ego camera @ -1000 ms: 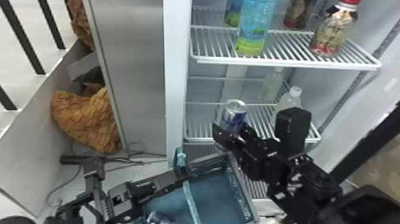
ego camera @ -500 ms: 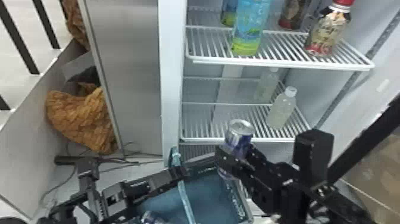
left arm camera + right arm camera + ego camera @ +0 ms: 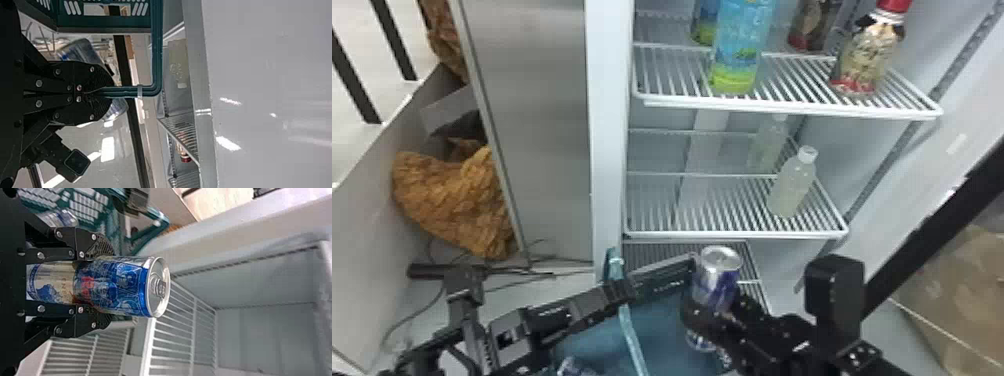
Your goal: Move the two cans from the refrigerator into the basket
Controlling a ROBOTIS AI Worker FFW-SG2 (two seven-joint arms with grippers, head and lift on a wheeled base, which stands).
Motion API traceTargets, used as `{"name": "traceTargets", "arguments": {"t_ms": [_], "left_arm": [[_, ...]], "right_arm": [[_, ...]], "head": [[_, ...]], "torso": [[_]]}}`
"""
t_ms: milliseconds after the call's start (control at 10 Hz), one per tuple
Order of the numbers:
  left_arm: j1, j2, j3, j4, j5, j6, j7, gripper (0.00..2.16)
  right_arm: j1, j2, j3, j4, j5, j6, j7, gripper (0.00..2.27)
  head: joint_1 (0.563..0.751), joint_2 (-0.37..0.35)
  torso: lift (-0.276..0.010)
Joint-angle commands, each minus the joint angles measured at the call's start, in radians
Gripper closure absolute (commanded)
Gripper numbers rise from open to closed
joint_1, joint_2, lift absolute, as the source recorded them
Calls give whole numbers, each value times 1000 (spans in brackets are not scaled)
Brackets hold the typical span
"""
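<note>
My right gripper (image 3: 714, 315) is closed around an upright can (image 3: 714, 280), at the basket's right side in the head view. In the right wrist view the gripper (image 3: 105, 284) has its pads on both sides of the blue and silver can (image 3: 125, 286). My left gripper (image 3: 622, 295) is at the handle of the teal basket (image 3: 662, 277); in the left wrist view the gripper (image 3: 98, 93) is clamped on the handle (image 3: 150, 91). Another can (image 3: 572, 367) lies in the basket, low in the head view; the right wrist view has this can (image 3: 62, 217) too.
The open refrigerator's wire shelves (image 3: 732, 233) are behind the basket. A pale bottle (image 3: 789, 187) stands on the middle shelf, with colourful bottles (image 3: 739, 45) above. The fridge's side edge (image 3: 607, 150) rises behind the left gripper. A dark bar (image 3: 932, 225) slants at the right.
The right gripper has carried its can down from in front of the lower shelf toward the basket. The left gripper has stayed at the handle, while the head view has shifted slightly.
</note>
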Motion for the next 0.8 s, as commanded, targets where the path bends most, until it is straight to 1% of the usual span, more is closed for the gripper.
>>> {"name": "traceTargets", "arguments": {"t_ms": [0,100,200,300,400,500,700], "left_arm": [[0,0,0,0,0,0,0,1210],[2,0,2,0,0,0,0,1210],[2,0,2,0,2,0,0,1210],[2,-2,2,0,2,0,0,1210],[2,-2,4,0,2,0,0,1210],[5,-2,4,0,0,0,-2,1210],[2,-4,2,0,2,-2,-2,1210]], "right_arm": [[-28,9,7,56,-10,36,47,961],[-50,14,7,85,-4,65,81,650],[-55,20,-3,90,11,65,93,481],[-53,26,-21,88,17,61,93,383],[-46,31,-43,85,21,43,93,337],[-31,37,-67,85,19,-13,99,329],[28,55,-110,88,15,-200,115,329]], "head": [[695,-155],[695,-137],[695,-126],[695,-129],[695,-135],[695,-150],[695,-175]], "torso": [[-219],[-219],[-219],[-219],[-219],[-219],[-219]]}}
